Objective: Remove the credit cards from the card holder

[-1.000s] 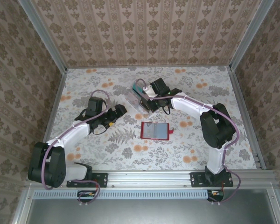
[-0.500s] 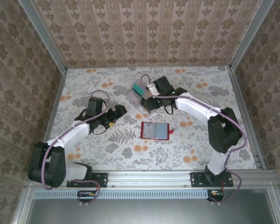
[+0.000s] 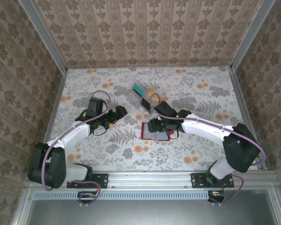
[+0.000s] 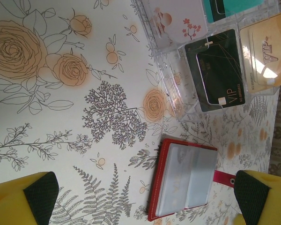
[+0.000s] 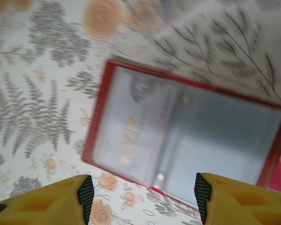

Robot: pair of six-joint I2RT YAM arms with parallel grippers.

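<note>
The right hand [image 5: 140, 199] is held spread above the card holder [image 5: 253, 140]. The thin, light, slippery credit cards [image 5: 131, 126] would best be pinched by an edge and slid out.

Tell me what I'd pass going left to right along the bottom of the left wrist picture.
Yellow-and-black fingertip → open red card holder → its little red tab → the other fingertip.

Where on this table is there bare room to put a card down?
Bare table right of the rack, up to the right wall; also the far-left corner behind the left tool, and the strip between the card holder and the near rail. Crowded mid-table: rack, card holder, the right tool over it.
</note>
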